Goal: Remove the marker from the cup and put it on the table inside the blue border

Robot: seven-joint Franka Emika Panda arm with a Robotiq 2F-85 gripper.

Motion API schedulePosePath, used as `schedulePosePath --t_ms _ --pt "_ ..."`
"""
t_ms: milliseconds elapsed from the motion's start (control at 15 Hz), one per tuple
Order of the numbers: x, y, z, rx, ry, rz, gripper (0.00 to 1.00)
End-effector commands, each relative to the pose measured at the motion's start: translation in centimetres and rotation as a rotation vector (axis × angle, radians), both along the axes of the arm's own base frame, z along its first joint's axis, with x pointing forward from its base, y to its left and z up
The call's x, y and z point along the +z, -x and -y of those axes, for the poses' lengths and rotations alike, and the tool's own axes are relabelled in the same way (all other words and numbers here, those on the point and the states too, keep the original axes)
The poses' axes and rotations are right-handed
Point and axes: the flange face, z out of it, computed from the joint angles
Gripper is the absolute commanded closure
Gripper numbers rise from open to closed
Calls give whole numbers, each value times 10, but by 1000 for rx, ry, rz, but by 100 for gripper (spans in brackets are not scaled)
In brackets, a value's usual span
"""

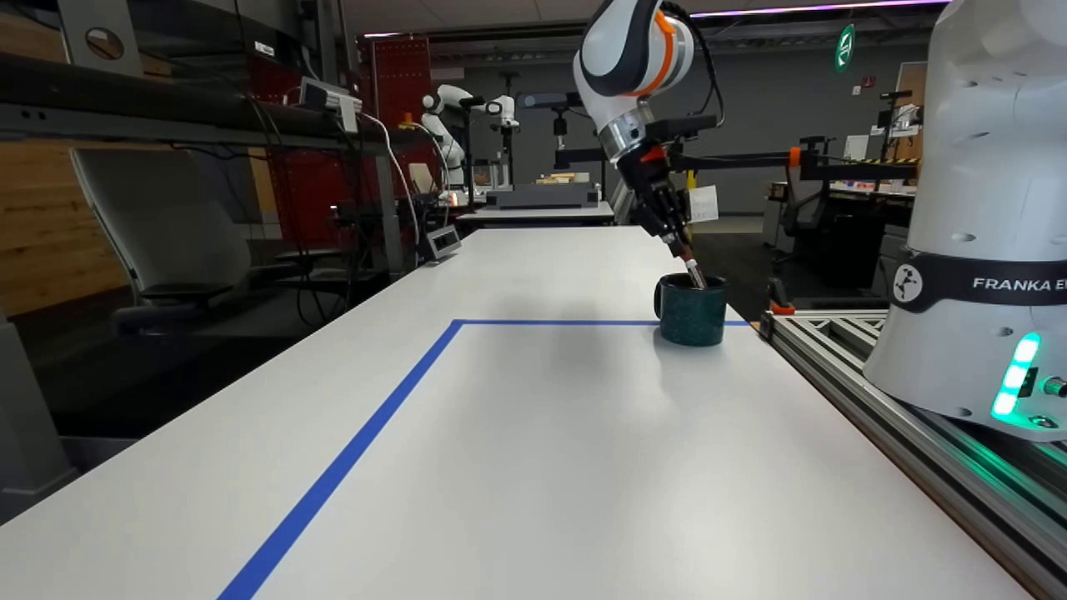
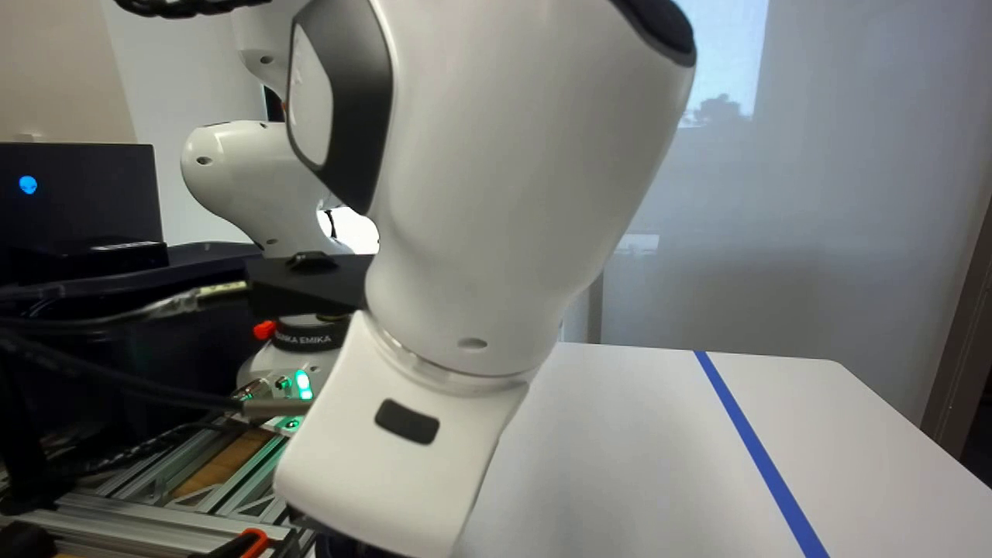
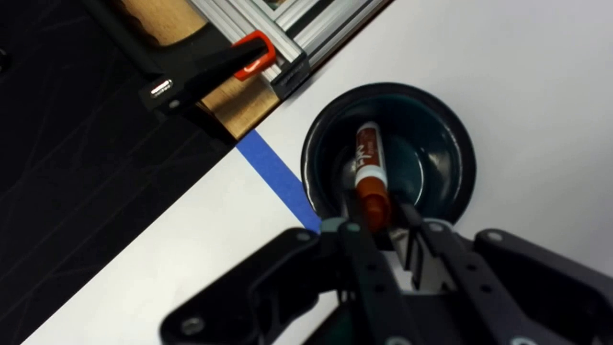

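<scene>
– What is nearest to us?

– A long white table [image 1: 583,467], stretching away from where I stand. The blue border [image 1: 353,454], a strip of tape, runs along it on my left, then makes a square corner and crosses toward the right edge. Beside that edge are an aluminium frame [image 3: 244,14] and the robot's white base [image 1: 942,350].

– Where is the cup [image 1: 693,321]?

– Upright on the table near that right edge. It is small, round and speckled dark teal. From here it covers part of the crossing strip; whether its base touches the tape, I cannot tell.

– And the marker [image 3: 368,153]?

– Its lower part is inside the cup; its upper end tilts above the rim. The wrist view shows a brown label with white lettering, a white band and an orange-brown cap.

– Does the claw [image 3: 378,213] have hold of it?

– Yes. Its 2 black fingers [image 3: 376,278] stand close together, with the cap pinched between them. The white arm [image 2: 496,194] above is large in an exterior view.

– What is farther off?

– Past the cup, a black clamp [image 3: 210,64] with a red-orange end. Then a small dark device [image 1: 442,242] at the table's left edge, another white robot arm [image 1: 453,98] past the table's far end, and a dark grey wall [image 1: 767,108].
</scene>
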Motion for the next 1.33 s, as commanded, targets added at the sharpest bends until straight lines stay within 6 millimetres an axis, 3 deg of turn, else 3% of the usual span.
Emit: schedulePosePath --t_ms 0,400,667,933,1267 --pt "37 6 -4 18 -32 16 95" --pt "86 -13 -5 -14 -110 45 95" --pt "93 -46 -11 -71 -191 68 95" --pt "58 -79 -26 -51 -260 80 95" --pt "-12 -106 -42 27 -359 -17 95"
